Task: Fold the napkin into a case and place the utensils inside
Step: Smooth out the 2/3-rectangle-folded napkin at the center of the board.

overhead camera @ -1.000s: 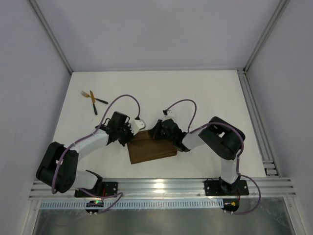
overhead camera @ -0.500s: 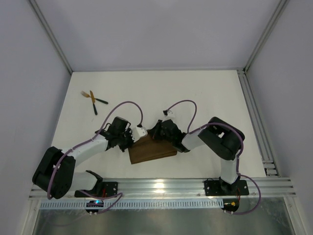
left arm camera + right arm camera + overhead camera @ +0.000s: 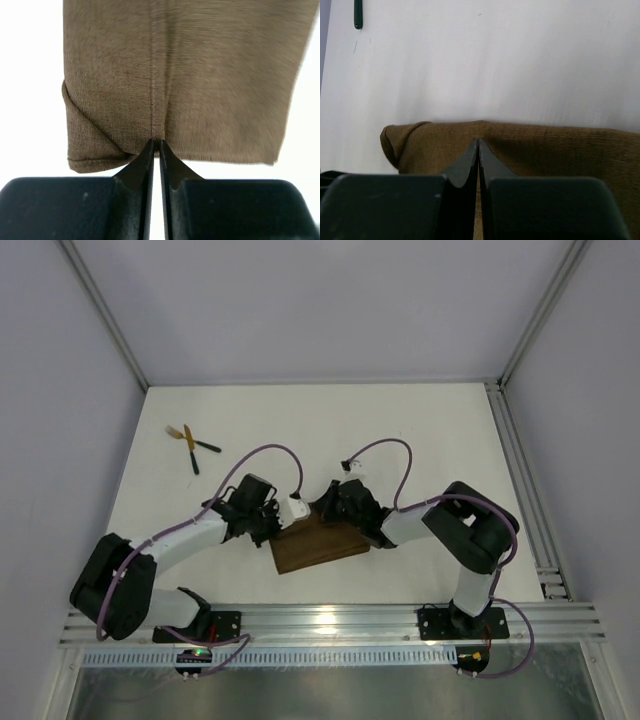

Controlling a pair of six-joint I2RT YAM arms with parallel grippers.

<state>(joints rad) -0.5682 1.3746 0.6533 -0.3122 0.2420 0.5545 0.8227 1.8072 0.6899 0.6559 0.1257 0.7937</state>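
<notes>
**Both grippers clenched at the folded napkin**

We see the napkin (image 3: 318, 543) lying as a folded brown oblong on the white counter (image 3: 400, 430), near the front edge and between the two arms. It sits at a slight tilt, its right end a little farther back than its left.

The left gripper (image 3: 281, 530) meets the napkin's left short edge. In its wrist view, the left gripper (image 3: 155, 142) has its jaws pressed almost together on that edge, pinching the cloth. A straight crease runs away from the fingertips along the napkin (image 3: 175, 80), and a small fold shows at the near left corner.

The right gripper (image 3: 331, 516) lies over the napkin's far long edge. Its own camera shows the right gripper (image 3: 478, 141) clenched tight with the tips resting on the napkin (image 3: 555, 145), though we cannot tell whether any cloth is caught between them.

The utensils (image 3: 190, 445) lie crossed at the far left of the counter, well apart from the napkin (only a dark handle end (image 3: 358, 14) reaches the right wrist view).
</notes>
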